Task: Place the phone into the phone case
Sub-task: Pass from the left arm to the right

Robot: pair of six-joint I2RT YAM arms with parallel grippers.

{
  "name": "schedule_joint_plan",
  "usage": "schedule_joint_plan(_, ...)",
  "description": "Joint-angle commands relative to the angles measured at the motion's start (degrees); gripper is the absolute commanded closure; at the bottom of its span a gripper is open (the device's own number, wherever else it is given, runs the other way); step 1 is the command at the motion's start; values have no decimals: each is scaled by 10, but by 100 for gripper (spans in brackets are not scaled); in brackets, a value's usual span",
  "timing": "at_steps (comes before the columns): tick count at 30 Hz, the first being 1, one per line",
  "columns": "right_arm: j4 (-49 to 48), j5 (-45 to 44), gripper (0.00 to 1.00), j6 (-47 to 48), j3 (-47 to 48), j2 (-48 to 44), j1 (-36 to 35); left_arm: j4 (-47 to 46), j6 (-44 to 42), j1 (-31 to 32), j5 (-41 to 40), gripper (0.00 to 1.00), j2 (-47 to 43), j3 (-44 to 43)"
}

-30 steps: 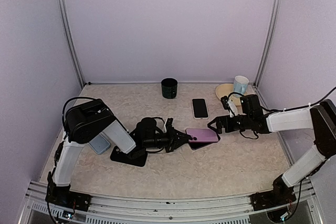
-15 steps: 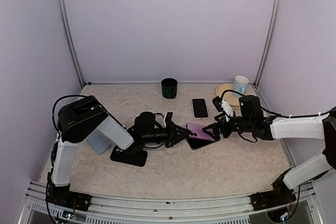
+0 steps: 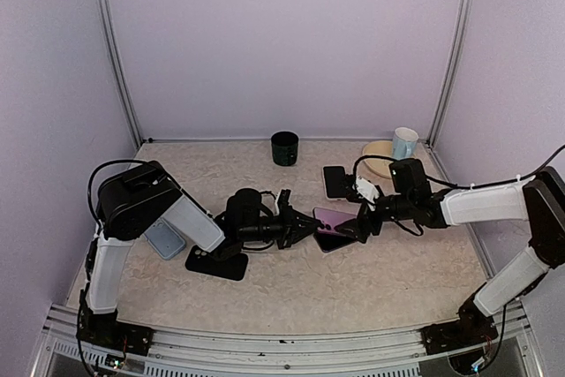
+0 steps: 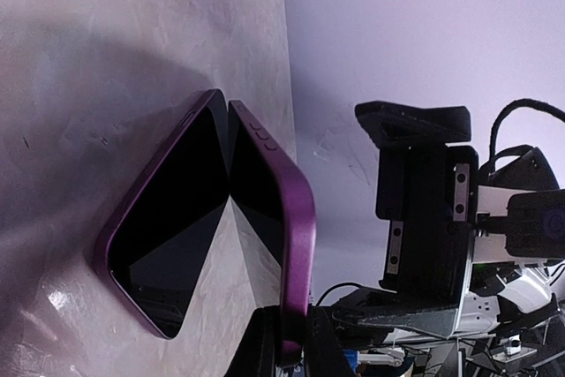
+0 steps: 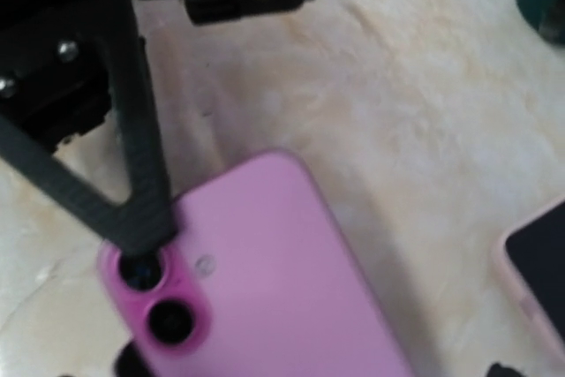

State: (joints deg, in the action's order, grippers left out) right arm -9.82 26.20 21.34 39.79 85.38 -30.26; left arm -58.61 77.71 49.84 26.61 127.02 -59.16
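We see two purple slabs mid-table, meeting along one edge like an open book. The flat purple piece (image 4: 168, 227) lies on the table (image 3: 397, 280), dark glossy face up. The tilted purple piece (image 3: 340, 218) leans over it, pink back up, with two camera rings at the corner nearest the left arm. Which is the phone and which the case, we cannot tell from these views.

The left gripper (image 3: 309, 227) is clamped on the tilted piece's edge at the camera corner, with that side off the table. The right gripper (image 3: 360, 225) sits at the opposite end, jaws apart. We cannot tell whether it touches the piece.

Elsewhere:
- A second phone (image 3: 333, 181) in a pale pink case lies screen up just behind the right wrist.
- A black cup (image 3: 284, 148) stands near the back wall.
- A light blue cup (image 3: 405, 141) stands on a tan plate (image 3: 378, 154) in the back right corner.
- A light blue slab (image 3: 166, 241) and a flat black item (image 3: 216, 262) lie by the left arm.
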Motion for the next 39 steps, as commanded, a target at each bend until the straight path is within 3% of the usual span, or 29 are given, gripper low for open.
schedule_joint_plan(1, 62, 10, 0, 86, 53, 50, -4, -18, -8, -3, 11, 100, -5, 5)
schedule_joint_plan(5, 122, 16, 0, 142, 84, 88, -4, -19, -8, -3, 11, 100, -6, 9)
schedule_joint_plan(12, 131, 36, 0, 215, 84, 86, -3, -19, -9, -4, 11, 100, -10, 17)
schedule_joint_plan(28, 185, 54, 1, 269, 156, 152, -1, -22, -5, -5, 17, 100, -17, 19)
schedule_joint_plan(39, 213, 88, 13, 277, 181, 185, -1, -37, 4, -6, 21, 100, -13, 23)
